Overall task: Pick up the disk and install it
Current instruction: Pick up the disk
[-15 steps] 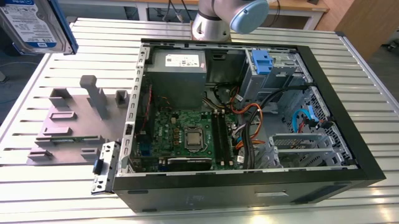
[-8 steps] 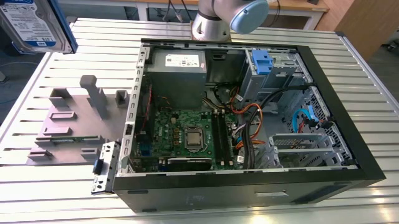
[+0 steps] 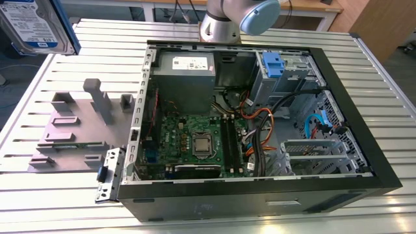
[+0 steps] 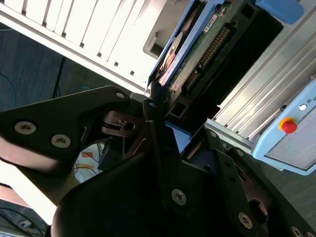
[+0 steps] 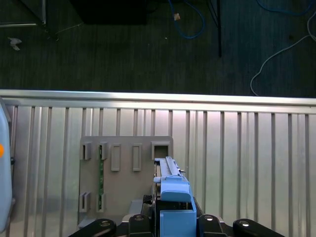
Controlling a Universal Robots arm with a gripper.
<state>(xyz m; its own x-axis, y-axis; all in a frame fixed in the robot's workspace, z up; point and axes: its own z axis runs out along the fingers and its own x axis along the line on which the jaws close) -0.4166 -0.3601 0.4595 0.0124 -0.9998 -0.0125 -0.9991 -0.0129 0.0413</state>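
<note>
Beneath the pincer (image 5: 173, 217), a grey fixture plate (image 5: 126, 182) with rectangular slots lies flat on the slatted aluminium table (image 5: 256, 148). Beyond the table's edge, 1 blue cable (image 5: 190, 22) and 1 white cable (image 5: 276, 54) trail over dark floor (image 5: 98, 49). Well apart from the pincer, past that plate, lies an open black computer case (image 3: 260, 197) holding a green motherboard (image 3: 195, 141), a grey power supply (image 3: 185, 68), orange wires (image 3: 256, 117) and a blue bracket (image 3: 273, 63) on its drive bay. Off to one side of the pincer sits a pale panel (image 4: 291, 143) with 1 red button (image 4: 288, 126).
</note>
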